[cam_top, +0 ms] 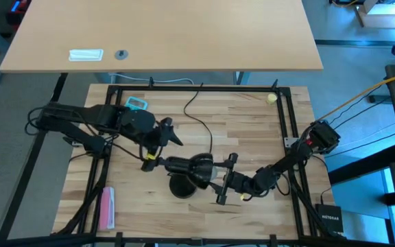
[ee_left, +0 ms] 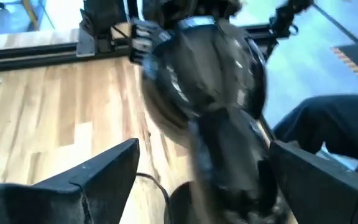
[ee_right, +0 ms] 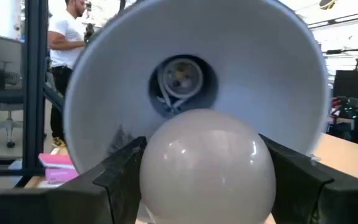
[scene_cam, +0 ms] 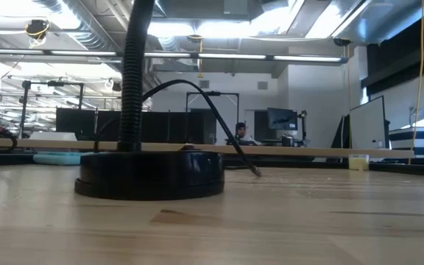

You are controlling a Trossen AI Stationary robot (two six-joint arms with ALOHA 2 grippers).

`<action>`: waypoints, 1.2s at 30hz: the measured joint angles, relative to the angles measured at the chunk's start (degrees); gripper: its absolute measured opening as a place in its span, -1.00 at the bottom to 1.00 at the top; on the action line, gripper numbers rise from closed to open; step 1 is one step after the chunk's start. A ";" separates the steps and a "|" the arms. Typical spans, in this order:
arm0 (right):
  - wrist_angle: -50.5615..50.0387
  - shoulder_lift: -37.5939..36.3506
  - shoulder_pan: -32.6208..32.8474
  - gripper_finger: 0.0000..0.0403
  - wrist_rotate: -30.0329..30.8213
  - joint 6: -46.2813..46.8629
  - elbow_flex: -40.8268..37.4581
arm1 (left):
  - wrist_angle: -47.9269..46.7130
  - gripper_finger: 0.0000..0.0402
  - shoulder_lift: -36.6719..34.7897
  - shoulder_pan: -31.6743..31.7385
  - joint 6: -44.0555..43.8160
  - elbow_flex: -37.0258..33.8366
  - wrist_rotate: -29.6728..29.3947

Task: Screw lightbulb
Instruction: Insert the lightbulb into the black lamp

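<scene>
A black desk lamp stands on its round base point(cam_top: 182, 185) point(scene_cam: 151, 173) near the table's middle, and its shade point(cam_top: 199, 168) is tipped toward the right. The shade's white inside and its socket point(ee_right: 180, 78) face my right gripper point(cam_top: 226, 177). That gripper is shut on the white lightbulb point(ee_right: 207, 165), just in front of the shade's mouth. My left gripper point(cam_top: 160, 147) is open behind the shade. Its fingers stand on either side of the lamp's dark back and neck point(ee_left: 222, 143), which show blurred. Neither gripper shows in the low view. My left gripper: I cannot tell whether its open fingers point(ee_left: 98, 180) touch the lamp between them. My right gripper pinches the lightbulb's round glass point(ee_right: 151, 177) between its two fingers, one on each side. The fingers come about level from the table's right. The bulb is lifted clear, its rounded end toward the wrist, and the globe hides its screw base.
The lamp's cord point(cam_top: 199, 116) runs toward the far edge. A small yellow roll point(cam_top: 271, 98) lies at the far right, a teal item point(cam_top: 137, 103) at the far left and a pink one point(cam_top: 107, 207) at the near left. Black frame rails point(cam_top: 290, 130) edge the table. A person point(ee_right: 67, 37) stands beyond it.
</scene>
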 joint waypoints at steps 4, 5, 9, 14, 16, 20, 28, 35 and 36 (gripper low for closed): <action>-1.20 0.00 0.12 0.32 0.63 -0.14 -0.02 | -5.96 0.67 -0.05 -1.43 -6.25 1.85 -5.28; -1.32 0.00 0.13 0.32 1.27 -0.52 -0.02 | -8.36 0.66 -0.15 -1.80 -8.59 2.35 -6.49; -1.50 0.00 0.13 0.32 2.08 -1.34 -0.02 | -18.56 0.61 -0.94 -3.65 -17.03 3.98 -9.20; -2.03 0.00 0.13 0.32 2.06 -1.42 -0.02 | -19.69 0.55 -2.13 -6.34 -21.68 3.77 -12.00; -2.72 0.00 0.13 0.32 1.57 -1.43 0.00 | -16.43 0.53 -2.57 -5.96 -20.04 3.52 -12.47; -3.37 -0.07 0.17 0.32 1.62 -1.91 0.94 | -12.39 0.50 -2.39 -5.47 -19.03 3.42 -12.73; -4.53 -0.14 0.68 0.32 4.37 -3.06 1.01 | -19.50 0.50 -2.57 -6.06 -19.67 12.26 -15.02; -6.09 -0.98 2.76 0.32 10.31 -5.78 1.01 | -40.05 0.50 -3.68 -12.59 -37.61 13.72 -23.78; -5.94 -1.07 3.25 0.32 11.60 -6.31 1.01 | -41.58 0.50 -3.74 -14.82 -41.60 11.27 -25.00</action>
